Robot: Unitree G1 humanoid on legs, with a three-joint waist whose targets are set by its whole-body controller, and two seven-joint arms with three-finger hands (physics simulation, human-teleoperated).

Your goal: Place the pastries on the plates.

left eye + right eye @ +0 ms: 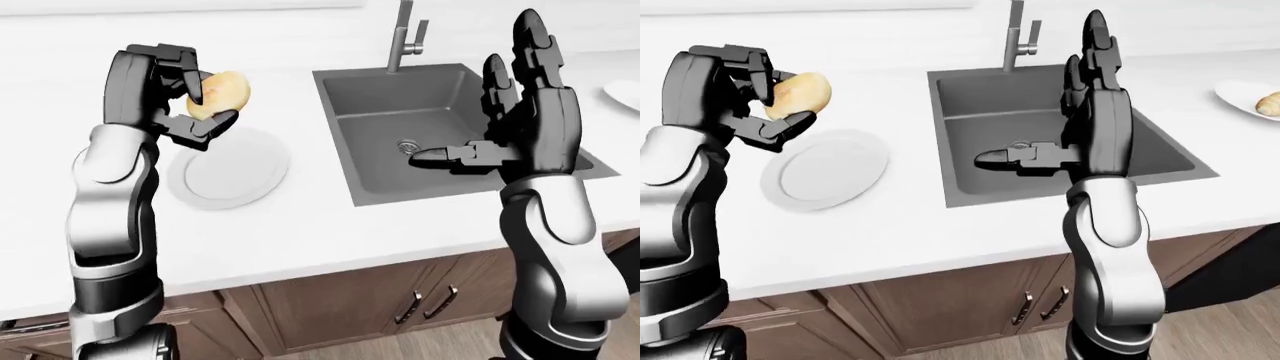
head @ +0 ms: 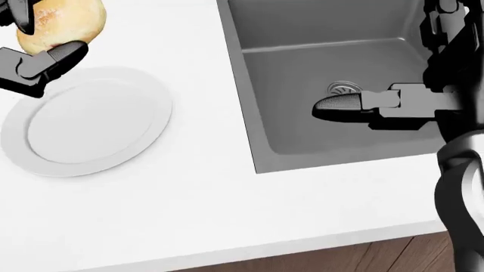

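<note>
My left hand (image 1: 205,101) is shut on a golden round pastry (image 1: 224,91) and holds it in the air. It hangs over the upper-left rim of a bare white plate (image 2: 87,122) on the white counter. My right hand (image 1: 1040,97) is open over the sink, fingers upright and thumb pointing to the view's left, with nothing in it. At the right edge of the right-eye view a second white plate (image 1: 1240,94) carries another pastry (image 1: 1270,105).
A grey sink basin (image 1: 400,105) with a drain and a metal faucet (image 1: 405,37) lies right of the plate. The white counter (image 2: 174,198) ends at an edge along the bottom, over brown cabinet doors (image 1: 400,300).
</note>
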